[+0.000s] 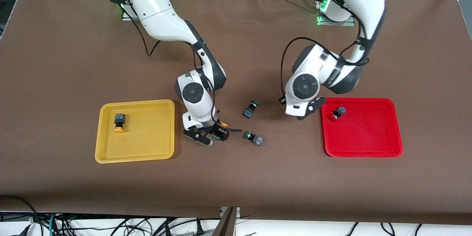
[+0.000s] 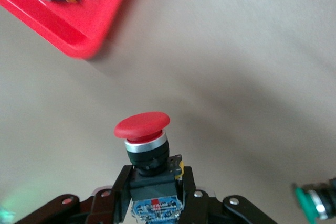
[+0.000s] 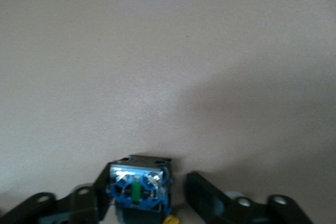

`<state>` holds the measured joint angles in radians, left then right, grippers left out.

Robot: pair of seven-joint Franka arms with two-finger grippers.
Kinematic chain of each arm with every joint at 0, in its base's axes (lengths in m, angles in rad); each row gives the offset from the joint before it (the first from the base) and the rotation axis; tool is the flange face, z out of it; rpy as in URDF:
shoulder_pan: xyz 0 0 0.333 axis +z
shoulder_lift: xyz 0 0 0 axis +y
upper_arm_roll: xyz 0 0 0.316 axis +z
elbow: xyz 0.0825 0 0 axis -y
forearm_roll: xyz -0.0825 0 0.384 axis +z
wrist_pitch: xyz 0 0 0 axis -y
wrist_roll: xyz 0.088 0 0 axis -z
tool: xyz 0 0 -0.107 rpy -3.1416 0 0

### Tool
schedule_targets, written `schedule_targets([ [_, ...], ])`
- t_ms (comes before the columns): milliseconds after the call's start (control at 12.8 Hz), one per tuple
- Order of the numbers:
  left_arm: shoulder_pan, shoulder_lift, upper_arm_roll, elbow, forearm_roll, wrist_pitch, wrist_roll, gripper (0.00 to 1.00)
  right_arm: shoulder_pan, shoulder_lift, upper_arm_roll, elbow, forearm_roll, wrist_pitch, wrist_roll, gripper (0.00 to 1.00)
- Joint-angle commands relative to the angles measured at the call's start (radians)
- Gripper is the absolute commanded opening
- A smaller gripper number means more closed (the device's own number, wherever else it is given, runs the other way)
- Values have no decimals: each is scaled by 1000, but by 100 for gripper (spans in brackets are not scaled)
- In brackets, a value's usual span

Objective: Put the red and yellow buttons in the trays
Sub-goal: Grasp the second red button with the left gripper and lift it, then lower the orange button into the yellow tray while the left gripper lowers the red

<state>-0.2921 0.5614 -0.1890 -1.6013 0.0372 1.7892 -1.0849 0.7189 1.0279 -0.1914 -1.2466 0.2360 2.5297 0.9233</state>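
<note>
1. Left wrist view – left hand [image 2: 152, 203] is clamped on a red button [image 2: 143, 140], just beside the red tray [image 1: 363, 129].
2. Right hand [image 1: 211, 136] is closing on a yellow button [image 3: 139, 190] – near the yellow tray [image 1: 135, 131], which is well apart from the red tray.

Both arms are showing glossy white shells with dark grey joint bands and round grey caps. Black cables are looping along them. Green lights are glowing at the bases. The black fingers [image 2: 194, 205] are carrying silver screws.
</note>
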Motion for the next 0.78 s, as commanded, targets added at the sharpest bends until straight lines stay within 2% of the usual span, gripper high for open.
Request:
schedule_targets([
  [0, 72, -17, 2, 75, 4, -137, 228, 10, 1, 0, -5, 51, -6, -96, -15, 1],
  [157, 131, -46, 2, 83, 58, -178, 447, 12, -15, -15, -8, 102, -3, -222, -52, 0],
  [314, 178, -64, 3, 83, 76, -180, 644, 12, -74, -55, -5, 119, 6, -342, -168, 0],
  [549, 273, -66, 2, 84, 101, -172, 973, 13, -218, -121, -3, 118, 57, -533, -468, 0],
  [706, 307, -58, -3, 81, 243, -137, 1274, 13, -301, -126, -3, 118, 60, -595, -646, 0],
])
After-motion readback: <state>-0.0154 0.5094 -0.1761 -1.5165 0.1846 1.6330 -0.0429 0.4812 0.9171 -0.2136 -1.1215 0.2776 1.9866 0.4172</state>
